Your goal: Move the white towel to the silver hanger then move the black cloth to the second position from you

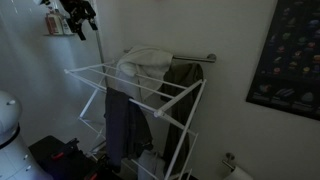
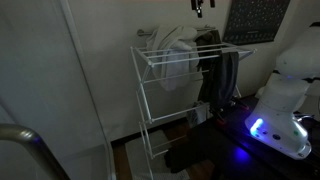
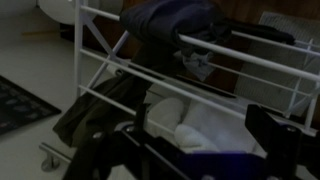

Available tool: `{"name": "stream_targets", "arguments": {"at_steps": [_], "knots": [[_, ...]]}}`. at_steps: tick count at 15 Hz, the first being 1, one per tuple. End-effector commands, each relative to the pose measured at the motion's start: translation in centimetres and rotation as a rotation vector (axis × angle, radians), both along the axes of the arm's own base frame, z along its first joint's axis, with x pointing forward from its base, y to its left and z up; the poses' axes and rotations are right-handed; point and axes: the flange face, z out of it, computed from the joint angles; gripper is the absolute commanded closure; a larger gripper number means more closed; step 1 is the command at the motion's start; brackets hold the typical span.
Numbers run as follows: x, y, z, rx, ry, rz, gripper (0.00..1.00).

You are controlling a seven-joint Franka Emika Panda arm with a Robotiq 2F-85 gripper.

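Pale wall behind drying rack (image 1: 190, 125). Draped at rack's wall-side edge over silver hanger (image 1: 195, 58), white towel (image 1: 145, 68): thick, soft, floppy; likely best pinched at bunched top. High above, tool (image 1: 80, 22) spread, empty.

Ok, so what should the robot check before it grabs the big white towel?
1. Gripper open: ok.
2. Gripper empty: ok.
3. White towel hanging over the silver hanger behind the drying rack, open from above: ok.
4. Gripper close to the towel: not ok, it hangs high and off to the side.
5. Silver hanger bare where it shows: ok.
6. Black cloth clear of the towel: cannot tell.
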Motion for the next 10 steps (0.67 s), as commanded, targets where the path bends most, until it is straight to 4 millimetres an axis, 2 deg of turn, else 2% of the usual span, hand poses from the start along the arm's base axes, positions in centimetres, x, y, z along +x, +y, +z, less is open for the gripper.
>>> {"name": "stream_targets", "arguments": {"at_steps": [1, 7, 10], "knots": [[-3.7, -3.8, -4.6, 0.019, 0.091, -0.107, 0.0], [-8.0, -10.2, -11.4, 0.026, 0.149, -0.311, 0.0], [-9.7, -12.8, -13.0, 0.028, 0.102, -0.422, 0.0]]}}
